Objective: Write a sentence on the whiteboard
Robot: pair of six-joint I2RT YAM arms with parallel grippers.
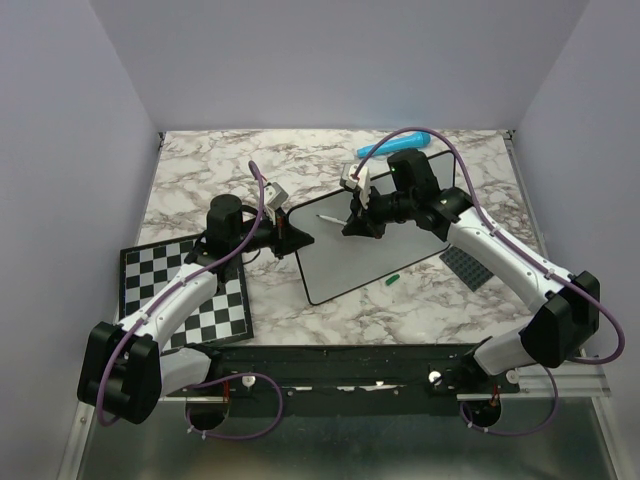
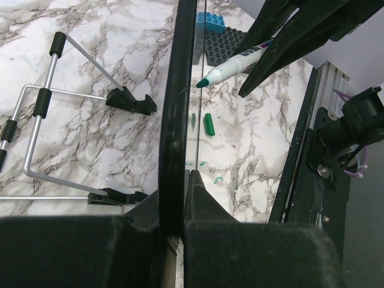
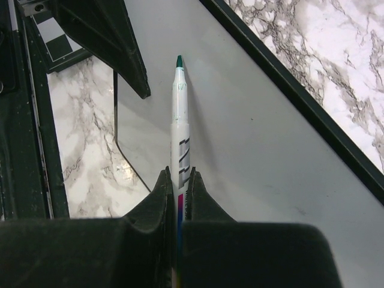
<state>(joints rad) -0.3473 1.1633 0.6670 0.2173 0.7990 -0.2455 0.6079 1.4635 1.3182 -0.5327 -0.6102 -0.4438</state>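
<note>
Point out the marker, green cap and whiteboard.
marker (image 3: 180,114): right wrist view, white barrel.
green cap (image 2: 209,124): left wrist view, its middle.
whiteboard (image 1: 360,255): top external view, bare face.

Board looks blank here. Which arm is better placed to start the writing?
The right. The right gripper is shut on the uncapped green marker, its tip over the blank whiteboard. The left gripper is clamped on the board's rim, apparently steadying it.
</note>
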